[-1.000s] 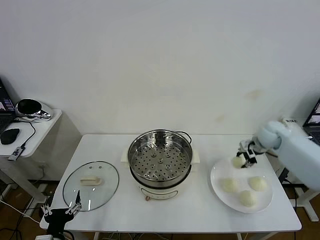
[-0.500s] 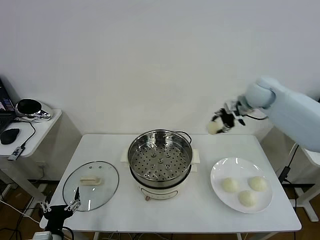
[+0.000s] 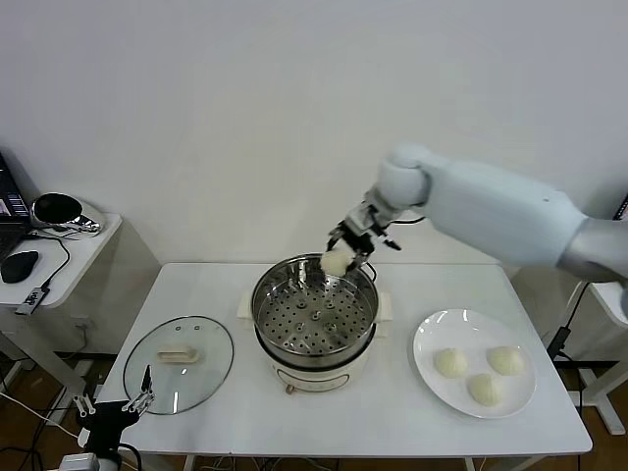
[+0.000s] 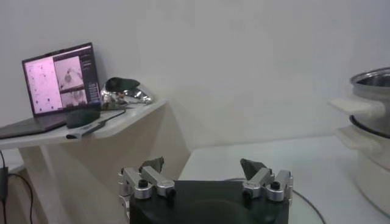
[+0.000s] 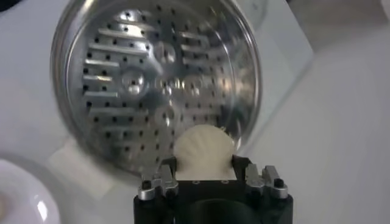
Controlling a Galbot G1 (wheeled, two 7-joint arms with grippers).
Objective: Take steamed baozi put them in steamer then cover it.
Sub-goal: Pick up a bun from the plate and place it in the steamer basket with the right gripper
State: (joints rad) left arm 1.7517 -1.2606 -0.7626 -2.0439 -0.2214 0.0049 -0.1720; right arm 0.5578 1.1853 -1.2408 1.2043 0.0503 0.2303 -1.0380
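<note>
Swinging across from the plate side, the right gripper [image 3: 340, 257] has carried one baozi [image 3: 337, 261] all the way over to the steamer [image 3: 314, 316] — a second ago it was down at the plate [image 3: 428, 363], now it hangs over the pot's far rim. Its fingers [image 5: 166, 178] are clamped on that bun, one on each side, and from the right wrist view the bun [image 5: 203, 150] sits between them with the perforated tray [image 5: 146, 79] spread out below and beyond the fingertips. Nothing is on that tray yet.

So where are we? Early days. No bun is in the pot; this first one is in the air, just above the rim and not released. Three more baozi [image 3: 478, 375] wait on the plate, well away from the fingers. The glass cover [image 3: 179, 363] lies flat on the desk [image 3: 392, 417] on the other side of the steamer, untouched.

Down low at the desk's near corner, the left gripper [image 4: 206, 172] is parked, fingers spread wide and empty, with the cover's edge just ahead of them.

Left to do, by my reckoning: drop this one, fetch three, then lid on.
</note>
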